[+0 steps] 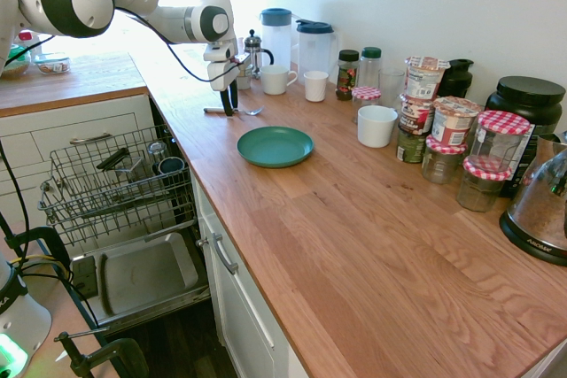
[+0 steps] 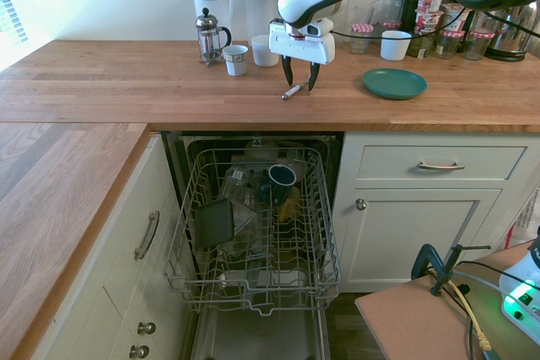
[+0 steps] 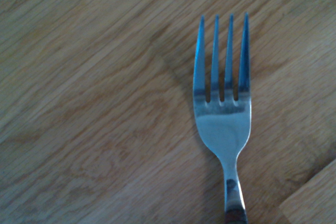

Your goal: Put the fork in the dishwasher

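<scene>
Upper centre of second exterior view | claw [image 2: 300, 87]: spread, nothing gripped | fork [image 2: 292, 91]: on countertop [image 2: 194, 94], between its tips, long axis seemingly crosswise to their closing | dishwasher [image 2: 253, 336]: lower centre, awaiting it

Fork [image 3: 223, 124] on countertop [image 1: 292, 219], beside plate [image 1: 275, 146]. Dishwasher [image 2: 257, 233] below counter edge, door down, rack out. Mug [image 2: 281, 176] in rack. French press [image 2: 208, 37] beside cup [image 2: 235, 60].

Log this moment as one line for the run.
end effector: open, astride fork | fork: on wooden countertop | dishwasher: door down, rack out | fork not yet loaded
</scene>
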You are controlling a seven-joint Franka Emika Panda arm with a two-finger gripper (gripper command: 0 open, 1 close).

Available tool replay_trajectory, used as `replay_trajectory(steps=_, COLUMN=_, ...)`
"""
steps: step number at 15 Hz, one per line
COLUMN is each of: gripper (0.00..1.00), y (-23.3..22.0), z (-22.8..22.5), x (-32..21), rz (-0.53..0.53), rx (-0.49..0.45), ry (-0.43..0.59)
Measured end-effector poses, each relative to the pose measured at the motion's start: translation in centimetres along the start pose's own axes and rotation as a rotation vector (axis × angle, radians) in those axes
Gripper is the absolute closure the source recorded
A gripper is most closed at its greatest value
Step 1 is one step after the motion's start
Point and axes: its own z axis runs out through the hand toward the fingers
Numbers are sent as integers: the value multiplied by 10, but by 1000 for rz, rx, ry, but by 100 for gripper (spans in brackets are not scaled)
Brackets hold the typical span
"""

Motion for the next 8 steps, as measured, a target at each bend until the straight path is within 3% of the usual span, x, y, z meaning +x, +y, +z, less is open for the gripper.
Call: replay_trajectory(steps=8, gripper=100, y=0, z=0, x=0, rz=1, rx=-6, ry=-11)
